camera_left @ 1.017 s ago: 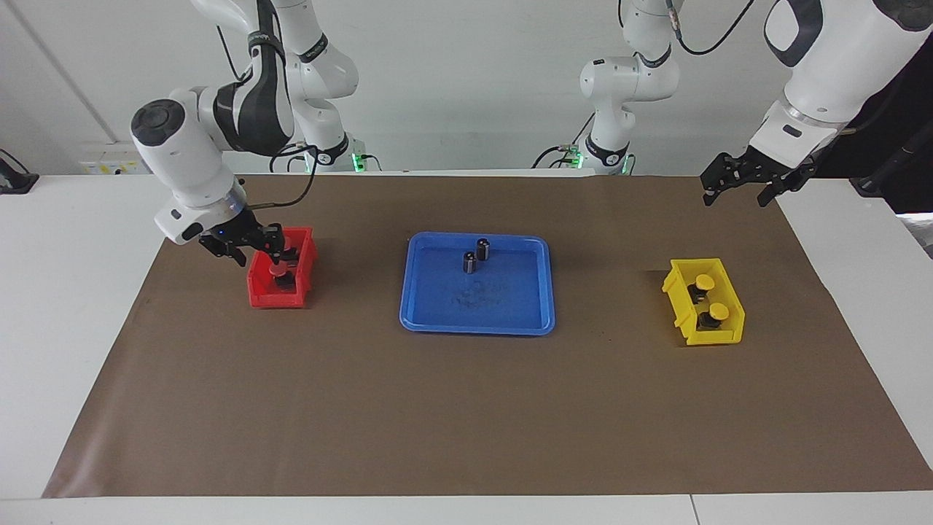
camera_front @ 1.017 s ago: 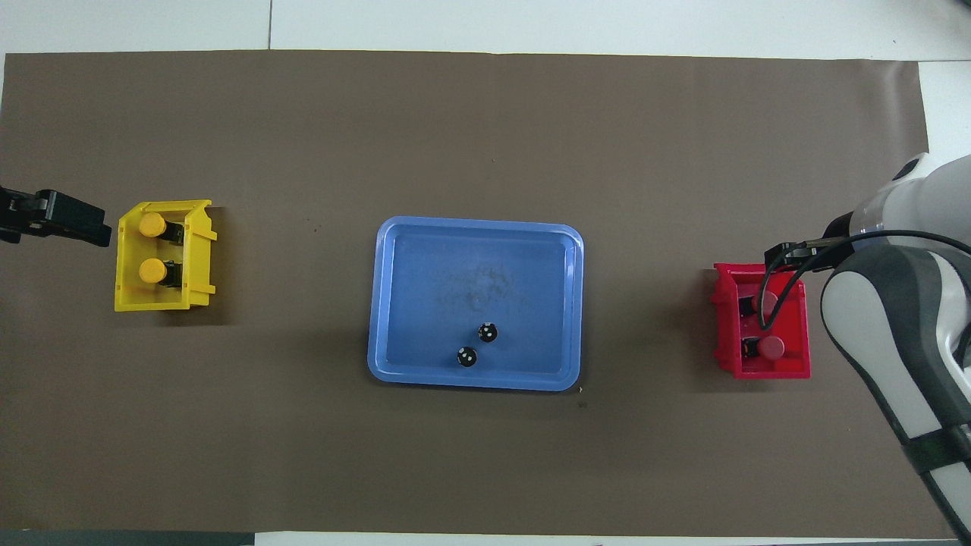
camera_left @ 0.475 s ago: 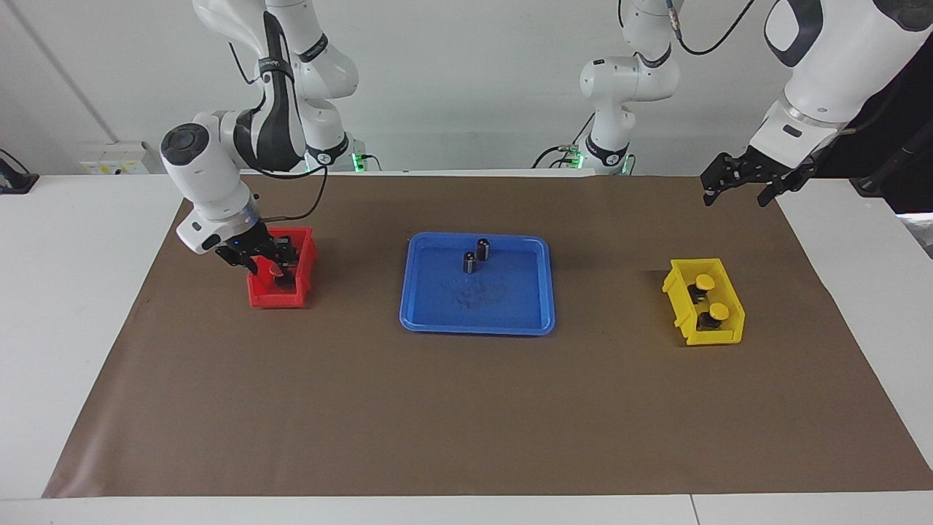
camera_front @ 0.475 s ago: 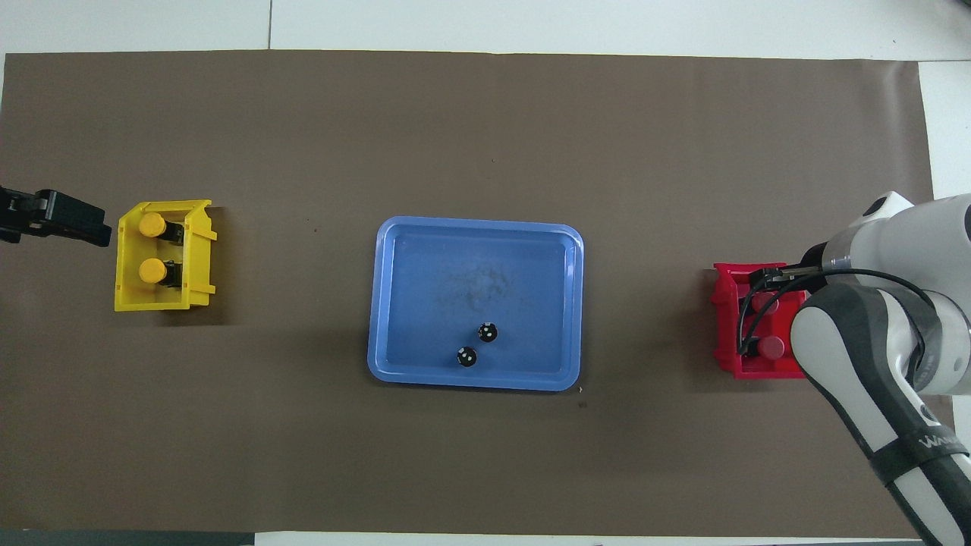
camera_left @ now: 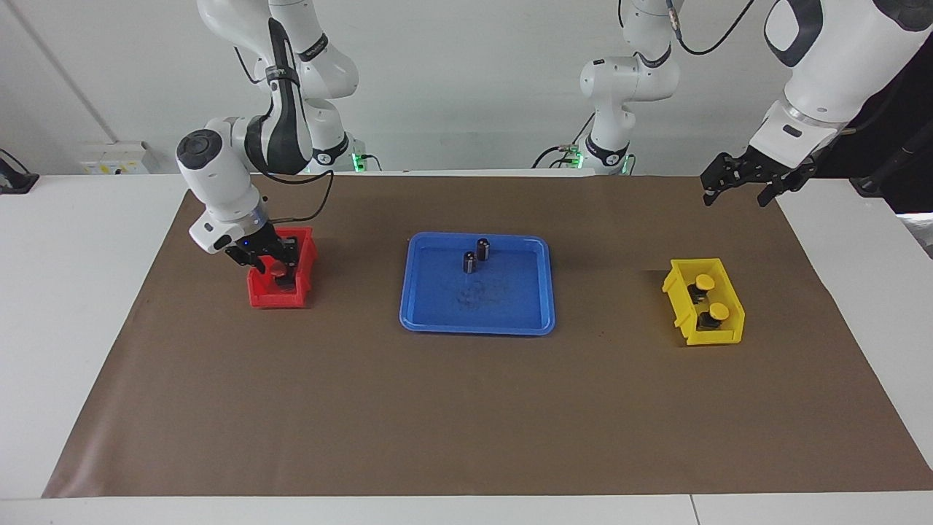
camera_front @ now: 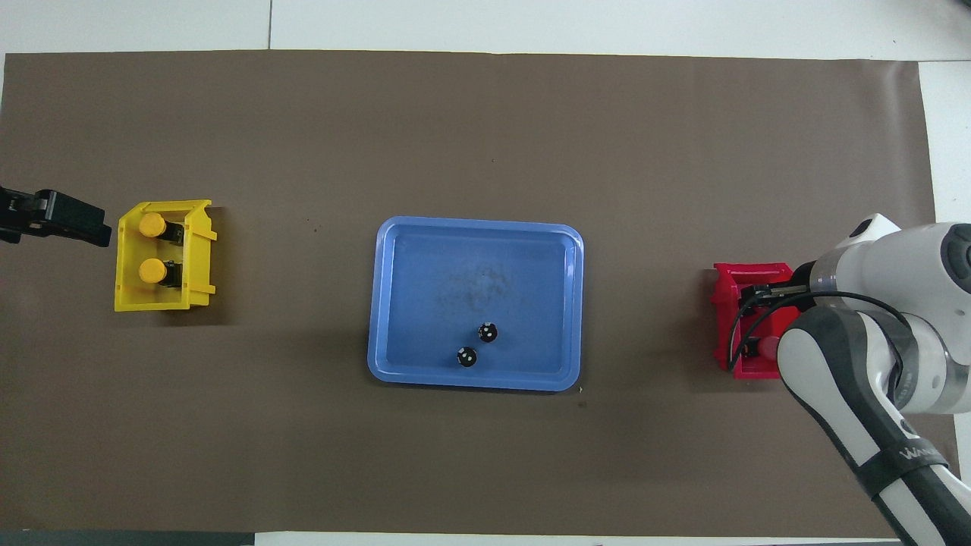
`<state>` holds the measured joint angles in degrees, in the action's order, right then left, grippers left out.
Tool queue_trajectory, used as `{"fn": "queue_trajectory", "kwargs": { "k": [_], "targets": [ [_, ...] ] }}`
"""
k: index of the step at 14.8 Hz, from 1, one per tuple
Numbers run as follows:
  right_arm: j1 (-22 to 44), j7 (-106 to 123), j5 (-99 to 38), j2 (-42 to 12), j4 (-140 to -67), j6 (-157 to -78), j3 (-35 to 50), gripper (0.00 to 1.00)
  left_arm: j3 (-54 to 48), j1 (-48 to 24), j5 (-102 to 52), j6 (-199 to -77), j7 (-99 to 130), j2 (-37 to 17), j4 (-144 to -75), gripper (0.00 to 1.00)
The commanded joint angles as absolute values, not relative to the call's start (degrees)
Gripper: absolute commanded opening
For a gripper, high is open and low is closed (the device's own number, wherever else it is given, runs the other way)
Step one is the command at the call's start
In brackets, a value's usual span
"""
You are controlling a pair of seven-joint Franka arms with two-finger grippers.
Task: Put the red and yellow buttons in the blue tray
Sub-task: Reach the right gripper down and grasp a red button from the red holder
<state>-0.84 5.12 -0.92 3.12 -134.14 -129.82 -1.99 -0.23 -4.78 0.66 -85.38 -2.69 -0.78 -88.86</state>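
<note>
- Facing view shows the right gripper (camera_left: pixel 280 264) down inside the small red plastic bin (camera_left: pixel 264 295) at the right arm's end of the brown table mat (camera_left: pixel 466 408), lower and more upright over the bin than a second ago, when its wrist leaned out over the bin's outer side.
- Its fingers have been drawing inward over that second; they stand around one round-capped red push-button (camera_left: pixel 279 269) on a dark base, but whether they already pinch it or merely flank it I cannot tell.
- Overhead view has the right arm covering most of the red bin, where a second ago both red caps showed; now only one red cap (camera_front: pixel 768 347) peeks out beside the arm.
- Unmoved, the left gripper (camera_left: pixel 736 184) hangs with its fingers spread wide and empty, near the small yellow plastic bin (camera_left: pixel 730 334); that arm waits.
- Both yellow-capped push-buttons (camera_left: pixel 704 281) sit in the yellow bin as before, one nearer to the robots than the other.
- The flat blue plastic tray with rounded corners (camera_left: pixel 477 327) lies mid-table between the bins and holds only two dark cylinders without coloured caps (camera_left: pixel 469 262), toward its edge nearer to the robots.
- My reading: no button has reached the tray yet, and the first red pick is just being secured; a lift and a carry to the tray would follow.
</note>
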Motion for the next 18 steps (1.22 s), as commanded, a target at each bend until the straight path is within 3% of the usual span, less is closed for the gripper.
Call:
{"fn": "queue_trajectory", "kwargs": {
  "k": [1,5,8,10,15,18],
  "targets": [
    [-0.97,6.59,-1.41,4.66,-136.40,-131.31,-1.85,0.59,-0.26,-4.31,0.35,-84.90,-2.90,0.70,-90.44,1.00],
    [-1.05,7.38,-1.41,5.01,-137.72,-132.71,-1.85,0.43,-0.26,-4.31,0.35,-84.64,-2.99,0.79,-90.44,1.00],
    [-1.05,7.12,-1.41,4.75,-137.11,-132.10,-1.85,0.15,-0.09,-3.52,0.44,-84.64,-2.99,0.79,-90.61,1.00],
    [-0.97,7.12,-1.41,4.22,-134.40,-129.66,-1.85,0.13,-0.09,-3.34,0.35,-84.73,-2.99,0.79,-90.62,1.00],
    [1.83,5.98,-1.32,-2.71,-110.26,-105.52,-1.76,0.13,0.09,-2.64,0.53,-86.83,-2.12,1.93,-93.24,1.00],
    [9.11,-5.32,-1.41,-7.19,-97.60,-97.92,-1.76,0.13,0.09,-1.32,0.53,-98.40,-1.93,5.70,-104.46,0.99]
  ]
}}
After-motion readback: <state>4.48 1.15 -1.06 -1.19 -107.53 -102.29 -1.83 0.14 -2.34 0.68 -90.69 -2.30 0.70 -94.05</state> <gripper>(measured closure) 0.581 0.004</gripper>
